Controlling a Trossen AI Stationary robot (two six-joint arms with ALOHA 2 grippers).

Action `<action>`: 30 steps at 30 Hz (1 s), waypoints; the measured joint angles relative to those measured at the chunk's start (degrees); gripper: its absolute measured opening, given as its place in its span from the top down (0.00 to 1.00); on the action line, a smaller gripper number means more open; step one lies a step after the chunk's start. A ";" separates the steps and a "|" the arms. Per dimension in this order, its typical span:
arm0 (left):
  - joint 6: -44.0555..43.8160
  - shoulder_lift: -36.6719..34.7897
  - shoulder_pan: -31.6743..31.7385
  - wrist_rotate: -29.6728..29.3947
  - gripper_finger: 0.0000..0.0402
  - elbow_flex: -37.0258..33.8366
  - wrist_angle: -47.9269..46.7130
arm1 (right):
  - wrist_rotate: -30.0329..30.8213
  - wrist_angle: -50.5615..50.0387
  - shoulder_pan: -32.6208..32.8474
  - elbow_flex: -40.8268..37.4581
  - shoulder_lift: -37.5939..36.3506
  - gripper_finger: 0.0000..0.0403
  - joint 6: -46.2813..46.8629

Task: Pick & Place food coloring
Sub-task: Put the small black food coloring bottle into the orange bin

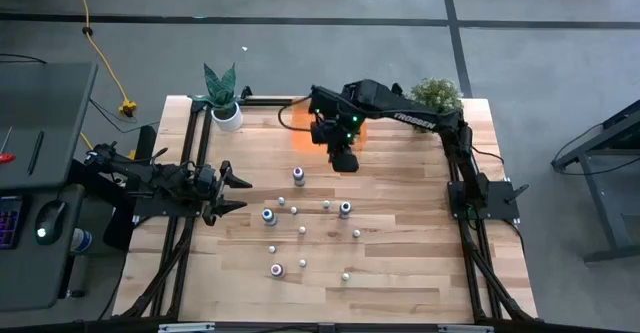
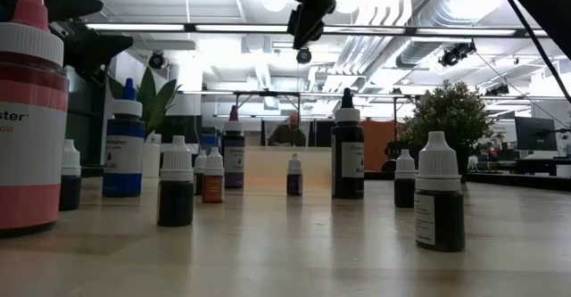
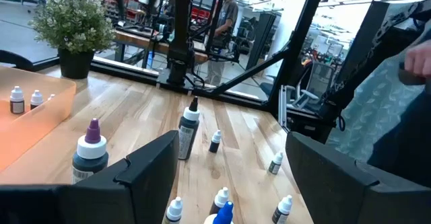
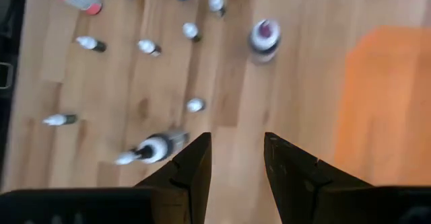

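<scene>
Your orange tray [image 3: 34, 113] holding three small bottles [image 3: 17, 99], food coloring [image 1: 300, 218] mid-table [image 1: 420, 273], labels unreadable (one ends "ster"), right gripper [image 4: 237, 158] narrowly open and empty, left gripper [image 1: 232, 194] wide open.

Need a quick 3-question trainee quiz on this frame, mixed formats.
1. True or false: the right gripper is clamped on a food coloring bottle.
2. Multiple choice: the orange tray sits (A) at the table's near edge, (B) under the right arm near the far edge, (C) beside the left arm's base.
3. Fill in: in the left wrist view, the large bottle nearest the left gripper has a ____ tip.

Key
1. False. Its jaws are open and empty above the table, near the purple-capped bottle.
2. B. The left wrist view shows three small bottles already in it.
3. Blue.
</scene>
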 joint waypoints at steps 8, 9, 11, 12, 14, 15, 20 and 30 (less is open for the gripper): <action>0.00 0.00 0.00 0.00 0.32 0.00 -0.01 | 0.12 -0.12 8.32 0.00 0.00 0.69 1.48; 0.00 -0.01 0.01 0.00 0.32 0.00 -0.01 | 0.38 -0.10 9.45 0.00 0.00 0.69 1.41; 0.00 0.00 0.00 0.00 0.32 0.00 -0.01 | 1.33 -0.07 11.85 0.00 0.00 0.69 1.49; 0.00 0.00 0.00 0.00 0.32 0.00 -0.01 | 1.89 -0.07 13.10 0.00 0.00 0.69 1.82; 0.00 0.01 -0.01 0.00 0.32 0.00 -0.01 | 3.50 -0.08 15.46 0.00 0.00 0.69 3.59; 0.00 -0.01 -0.01 0.00 0.32 0.00 -0.01 | 4.10 -0.10 16.64 0.00 0.00 0.69 4.95; 0.00 0.00 0.01 0.00 0.32 0.00 -0.01 | 7.94 -0.01 21.98 0.00 0.00 0.69 15.44; 0.00 0.00 -0.01 0.00 0.32 0.00 -0.01 | 15.07 0.39 30.29 -4.11 -0.09 0.69 43.19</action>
